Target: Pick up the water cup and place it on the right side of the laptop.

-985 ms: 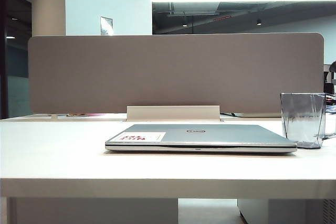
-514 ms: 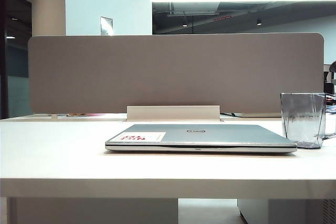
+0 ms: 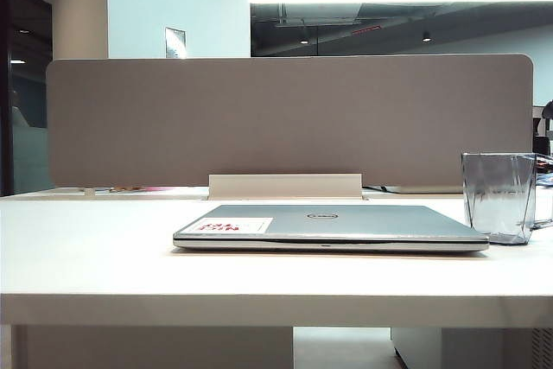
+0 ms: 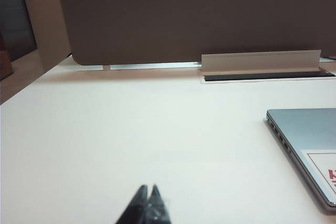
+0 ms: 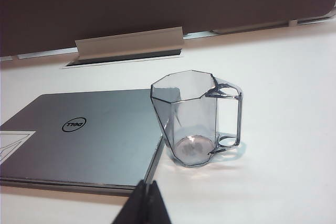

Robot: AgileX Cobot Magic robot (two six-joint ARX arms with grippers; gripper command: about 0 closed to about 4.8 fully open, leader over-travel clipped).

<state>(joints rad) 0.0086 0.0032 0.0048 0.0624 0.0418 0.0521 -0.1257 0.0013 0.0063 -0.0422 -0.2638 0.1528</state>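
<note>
White desk: water cup upright just ahead of right gripper, touching laptop right edge; placement looks done. Both grippers pressed together, empty; left gripper over bare desk.

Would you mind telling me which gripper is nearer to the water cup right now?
The right gripper. It hangs shut just short of the water cup, near the laptop edge. The left gripper, also shut, sits over bare table beyond the laptop's left side.

A white table carried a grey divider panel along its far edge, with a pale cable flap at the middle.
</note>
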